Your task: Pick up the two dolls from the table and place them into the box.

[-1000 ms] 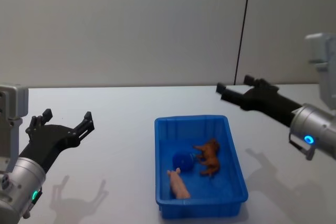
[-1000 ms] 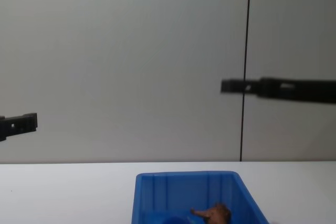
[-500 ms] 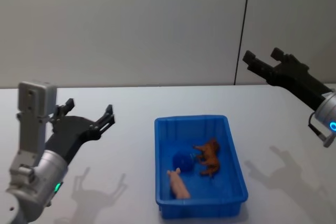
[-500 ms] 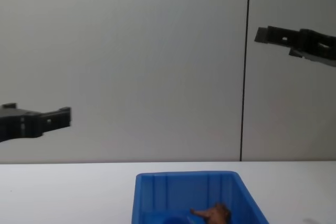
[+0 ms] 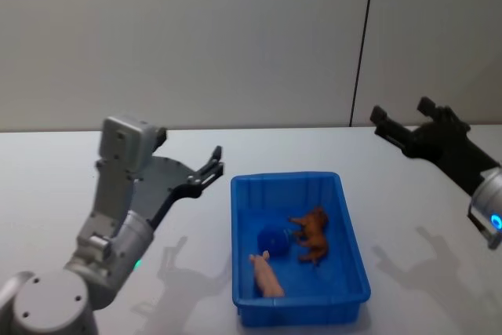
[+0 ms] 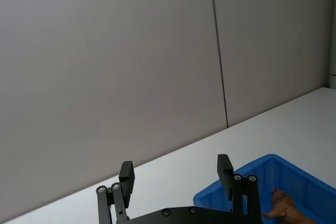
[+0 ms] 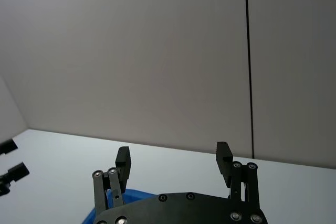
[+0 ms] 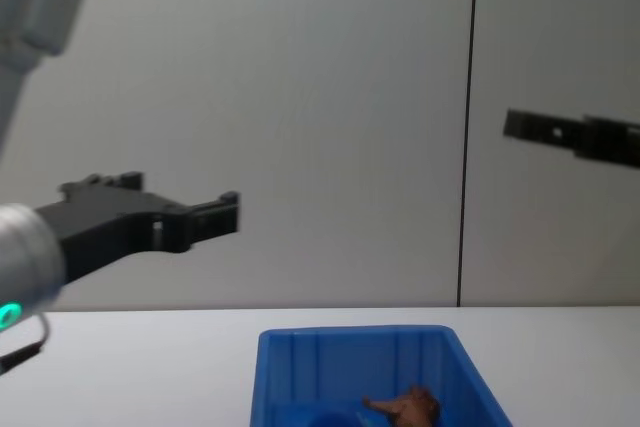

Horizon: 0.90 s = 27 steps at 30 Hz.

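The blue box [image 5: 286,179] stands on the white table [image 5: 118,162], in front of me and a little to the right. Both dolls lie inside it: the reddish-brown one [image 5: 312,234] near the middle and the pale pink one [image 5: 267,276] at the near wall. The chest view shows the box [image 8: 355,335] with the brown doll [image 8: 410,407] low down. My left gripper [image 5: 188,158] hovers open and empty in the air just left of the box. My right gripper [image 5: 401,111] is raised to the right of the box, open and empty. The left wrist view shows the box [image 6: 262,162] beyond the open left gripper [image 6: 176,171].
A small round blue object [image 5: 272,239] lies in the box beside the brown doll. A plain grey wall with a dark vertical seam [image 5: 362,45] stands behind the table. Bare tabletop [image 5: 423,186] surrounds the box on every side.
My left arm has swung up and to the right, bringing its open gripper close to the box. My right gripper drew back to the right, rising, then dropping a little. The dolls stayed put.
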Each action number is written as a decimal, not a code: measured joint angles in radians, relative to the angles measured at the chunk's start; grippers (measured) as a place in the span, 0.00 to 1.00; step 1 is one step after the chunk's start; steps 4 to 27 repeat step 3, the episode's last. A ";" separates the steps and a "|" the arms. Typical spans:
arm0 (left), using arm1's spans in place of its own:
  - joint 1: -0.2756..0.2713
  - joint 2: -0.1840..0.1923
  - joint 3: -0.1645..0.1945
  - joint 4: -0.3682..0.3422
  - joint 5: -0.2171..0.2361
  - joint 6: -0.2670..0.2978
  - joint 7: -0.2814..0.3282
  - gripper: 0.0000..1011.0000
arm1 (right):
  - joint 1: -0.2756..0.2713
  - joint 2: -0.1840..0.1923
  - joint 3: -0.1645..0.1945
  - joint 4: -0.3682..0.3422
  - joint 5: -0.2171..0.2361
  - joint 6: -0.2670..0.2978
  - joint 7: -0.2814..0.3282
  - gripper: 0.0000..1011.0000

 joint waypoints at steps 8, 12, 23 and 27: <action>-0.024 -0.025 0.015 0.025 0.041 -0.011 -0.026 0.99 | -0.028 0.008 -0.009 -0.013 -0.034 -0.025 -0.030 0.99; -0.024 -0.025 0.015 0.025 0.041 -0.011 -0.026 0.99 | -0.028 0.008 -0.009 -0.013 -0.034 -0.025 -0.030 0.99; -0.024 -0.025 0.015 0.025 0.041 -0.011 -0.026 0.99 | -0.028 0.008 -0.009 -0.013 -0.034 -0.025 -0.030 0.99; -0.024 -0.025 0.015 0.025 0.041 -0.011 -0.026 0.99 | -0.028 0.008 -0.009 -0.013 -0.034 -0.025 -0.030 0.99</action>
